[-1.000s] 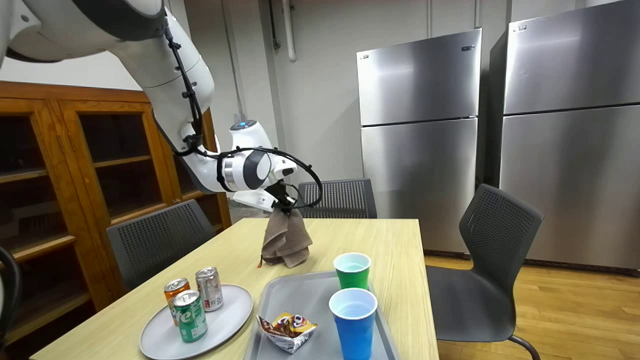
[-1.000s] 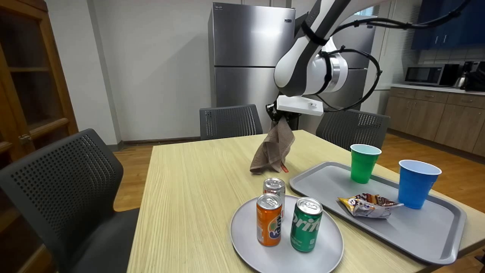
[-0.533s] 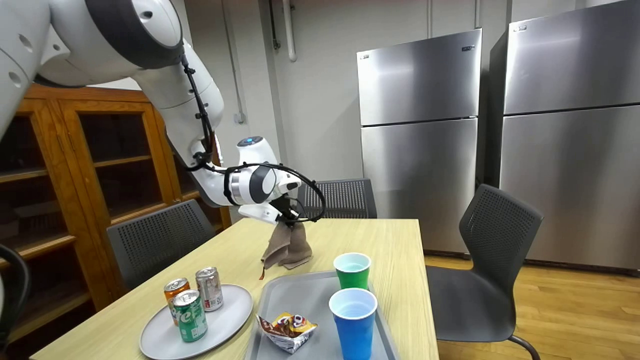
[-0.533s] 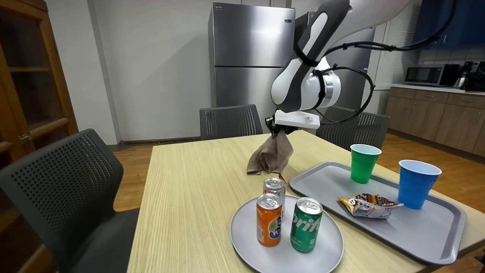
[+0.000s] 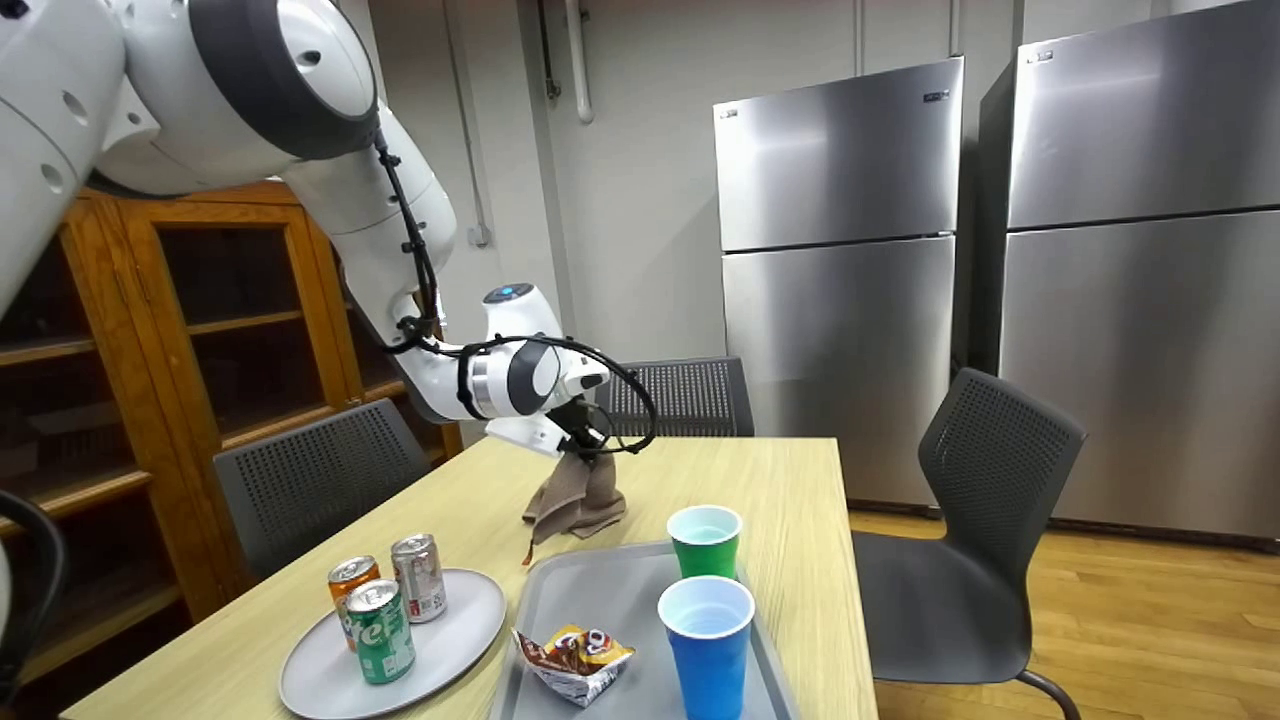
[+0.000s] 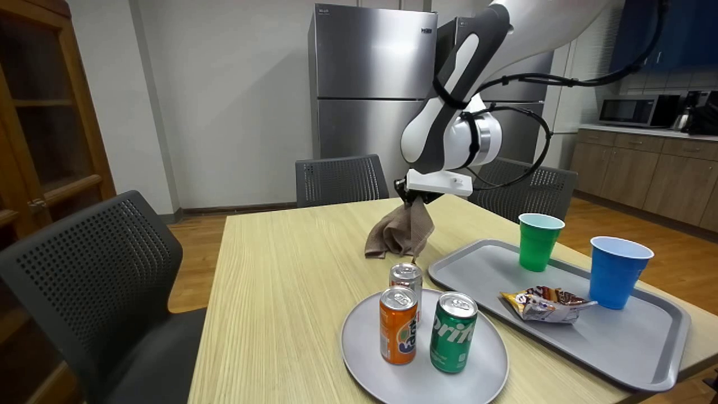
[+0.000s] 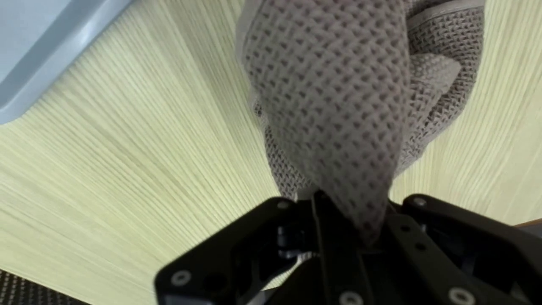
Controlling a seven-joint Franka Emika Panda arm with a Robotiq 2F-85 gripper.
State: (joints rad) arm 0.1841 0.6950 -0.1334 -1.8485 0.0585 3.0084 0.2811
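"Cloth first, then. Where is it, and what has hold of it?"

"The gripper has it. The jaws are drawn narrow on the bunched top; in the wrist view the waffle weave tapers to a point right between them. The brown folds below rest on the table, and a small orange tag shows at the edge."

"How close is the tray?"

"Near, but apart. The wrist view shows a grey tray corner at upper left, with a strip of table between tray and cloth."

"And what does the tray carry?"

"A green cup at the end nearer the cloth and a blue cup farther along the same side, both upright. A crumpled snack bag lies near the blue one."

"What about the plate?"

"Round, grey and just beside the tray, it bears an orange Fanta can, a green Sprite can and, in an exterior view, a silver can half hidden behind the orange one. All three stand upright."

"And the rest of the room?"

"A dark chair by the table, a steel refrigerator against the far wall with a second refrigerator beside it, and a wooden cabinet with glass doors."
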